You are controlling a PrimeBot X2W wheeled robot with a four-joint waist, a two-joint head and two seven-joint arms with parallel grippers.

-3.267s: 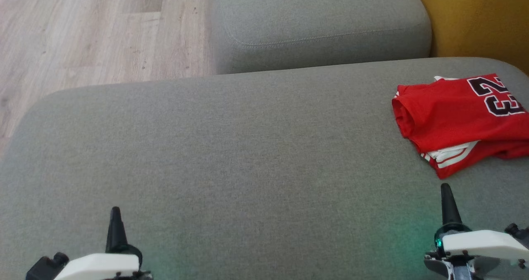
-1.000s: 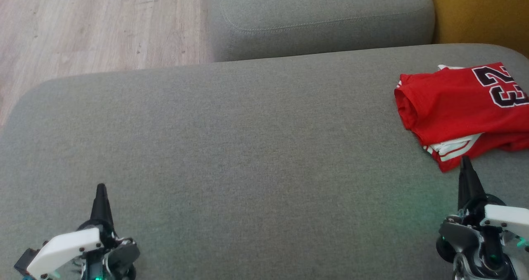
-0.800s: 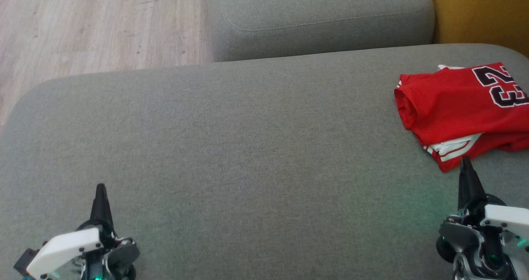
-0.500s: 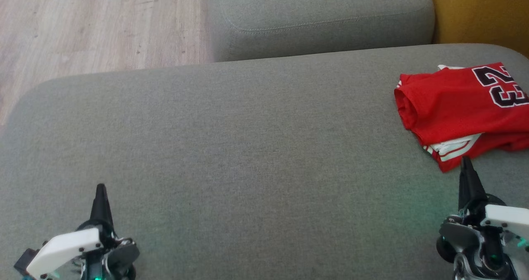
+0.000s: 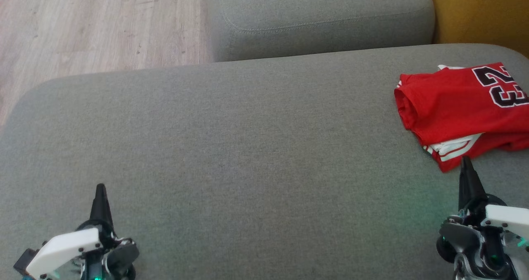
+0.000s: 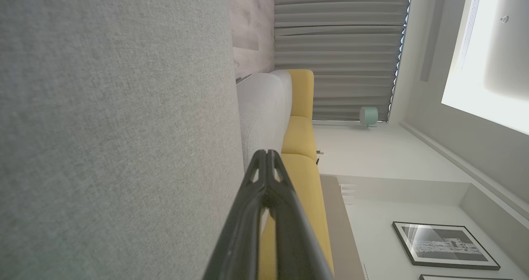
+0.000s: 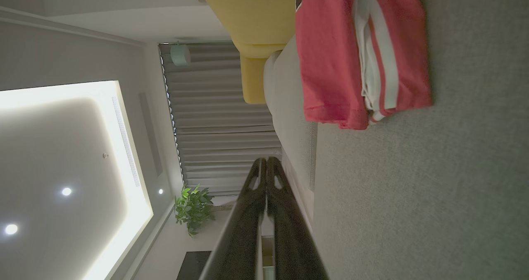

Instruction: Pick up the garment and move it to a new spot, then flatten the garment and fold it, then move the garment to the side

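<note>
Right gripper [image 5: 466, 162], closed and empty, sits just beside the folded garment [image 5: 454, 106].

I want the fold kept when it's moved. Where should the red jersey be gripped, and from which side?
Probably the striped corner of the red jersey nearest the robot, from the robot's side with the right gripper: the layers' edges stack there, pointing toward its shut fingers.
</note>
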